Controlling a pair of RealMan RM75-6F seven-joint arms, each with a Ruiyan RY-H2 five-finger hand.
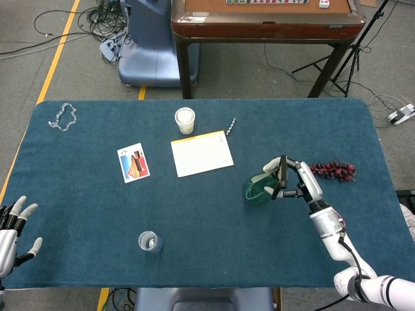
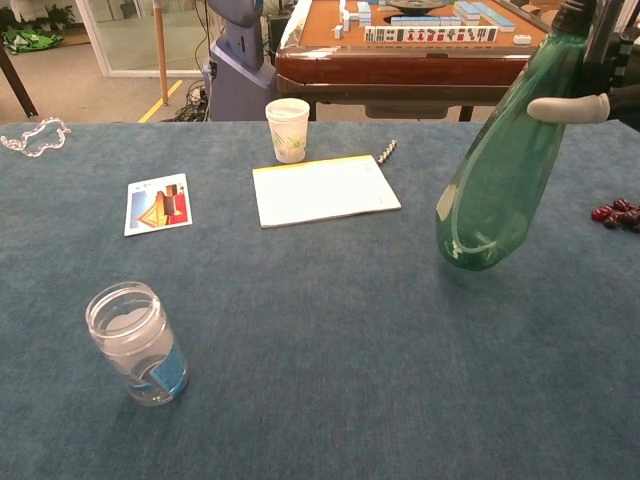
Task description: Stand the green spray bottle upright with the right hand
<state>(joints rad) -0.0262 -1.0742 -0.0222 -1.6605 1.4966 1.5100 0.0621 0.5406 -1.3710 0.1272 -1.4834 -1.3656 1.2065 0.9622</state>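
The green spray bottle [image 2: 500, 170] leans with its top tilted toward the right, its base [image 1: 255, 192] low over the blue table right of centre; whether the base touches the cloth I cannot tell. My right hand [image 1: 299, 181] grips the bottle near its neck and black trigger head [image 1: 283, 172]; in the chest view only a pale finger [image 2: 565, 107] shows across the neck at the right edge. My left hand [image 1: 11, 227] hovers open at the table's front left corner, fingers spread, holding nothing.
A bunch of dark grapes [image 1: 333, 170] lies just right of the bottle. A notepad [image 1: 201, 153], paper cup [image 1: 185, 120], screw [image 1: 231, 125], picture card [image 1: 133, 162], glass jar [image 2: 137, 342] and bead chain [image 1: 62, 116] sit on the table [image 1: 97, 201].
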